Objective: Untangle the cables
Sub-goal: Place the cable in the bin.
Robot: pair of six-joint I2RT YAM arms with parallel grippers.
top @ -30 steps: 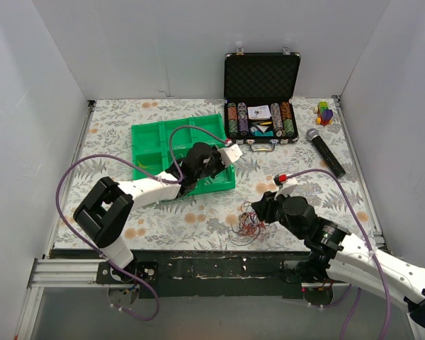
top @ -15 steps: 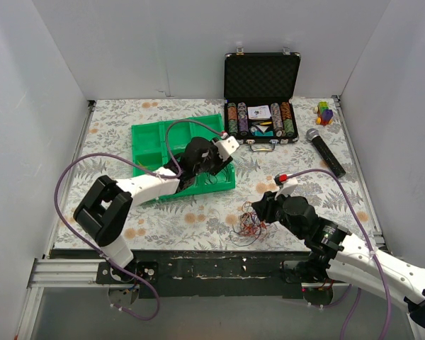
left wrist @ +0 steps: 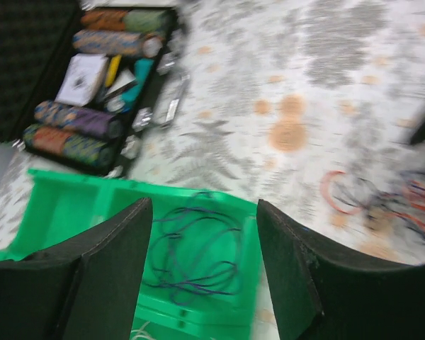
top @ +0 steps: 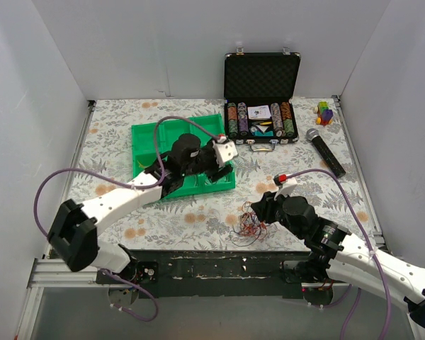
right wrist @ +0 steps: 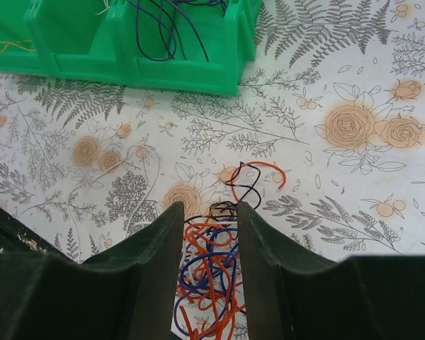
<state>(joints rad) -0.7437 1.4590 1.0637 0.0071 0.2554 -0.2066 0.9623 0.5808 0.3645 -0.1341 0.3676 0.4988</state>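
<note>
Left gripper (left wrist: 202, 212) is up over the green tray (top: 147, 145), fingers spread wide and nothing between them. Right below it, 1 blue cable (left wrist: 198, 251) lies coiled loose in the tray's near right compartment, clear of the rest. That looks like a cable already sorted out of the heap.

Over to the right gripper (right wrist: 209, 209): it hangs low over the tangle (top: 246, 225), which sits on the table (top: 163, 219) near the front edge, well apart from the tray. Its fingers stand about half apart, 1 on each side of the heap's top, with orange, blue and black strands running up between them. The gap is far wider than any strand, so by my read it pins nothing.

So the step in hand, as I judge it, is picking the next cable out of the knot. The left arm would have to swing across to the heap while the right one closes on the bundle to anchor it. Then it calls for a fine pinch on 1 loose end, perhaps the orange loop sticking out at the far side, and a slow pull so the whole clump does not drag along.
</note>
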